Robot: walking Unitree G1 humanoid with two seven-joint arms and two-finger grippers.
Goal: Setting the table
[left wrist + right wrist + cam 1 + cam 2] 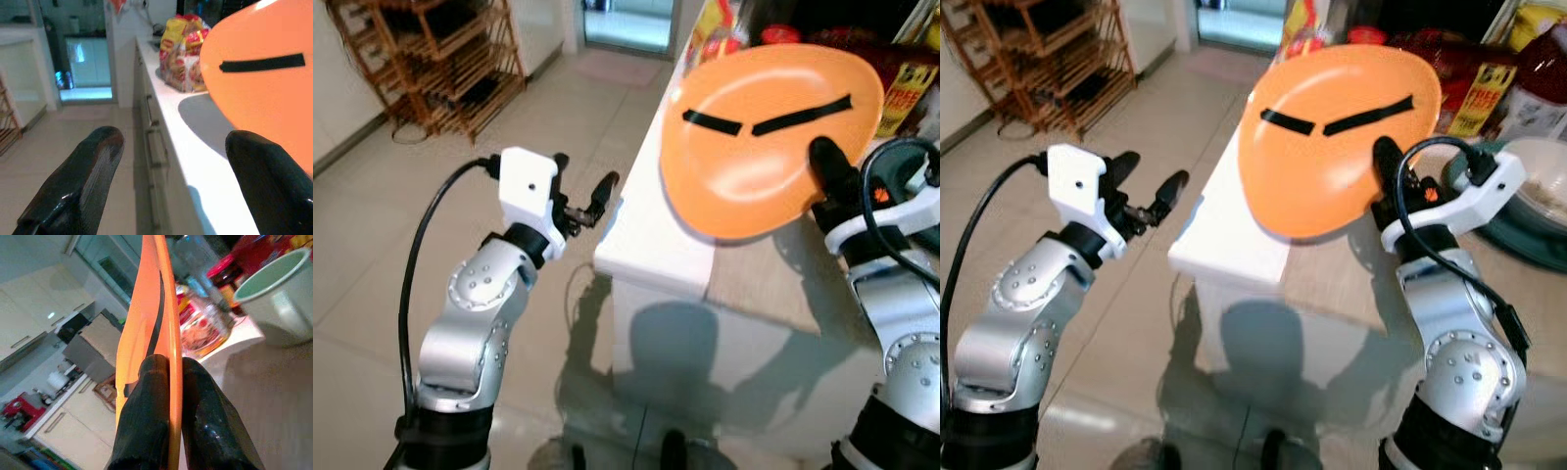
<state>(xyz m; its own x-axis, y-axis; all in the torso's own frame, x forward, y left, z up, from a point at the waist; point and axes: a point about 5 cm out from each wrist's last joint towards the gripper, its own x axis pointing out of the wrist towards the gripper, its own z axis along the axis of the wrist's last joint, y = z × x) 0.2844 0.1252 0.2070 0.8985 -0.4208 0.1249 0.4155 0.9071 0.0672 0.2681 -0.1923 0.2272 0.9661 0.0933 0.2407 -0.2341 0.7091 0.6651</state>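
My right pincer (pixel 1381 171) is clamped on the rim of an orange plate (pixel 771 137), one finger on each face; the right wrist view shows the rim squeezed between both fingers (pixel 146 421). Plate is tilted up on edge, hollow face toward me, w/ two black tape strips (pixel 803 115) across it. It's held above the near end of the bench (pixel 656 255), its lower edge just over the white top; can't tell if it touches.

Right arm: elbow low by my side, forearm rising steeply, wrist up at bench height, black cable looping over the white wrist housing.

Left arm: elbow bent, forearm up and angled toward the bench corner, pincer a little above bench-top height. My left pincer (pixel 585 204) is spread wide, holding nothing, fingers pointing forward along the bench's left edge. In the left wrist view the two fingers (pixel 83 176) stand well apart, w/ the bench edge running away between them and the plate off to one side.

On the bench behind the plate: a yellow-and-red snack bag (pixel 183 54), red packets and jars, partly blurred. Beside my right wrist sits a pale bowl (pixel 1542 191) on a dark round tray. Tiled floor (pixel 460 196) below; a wooden shelf rack (pixel 440 59) against the far wall.
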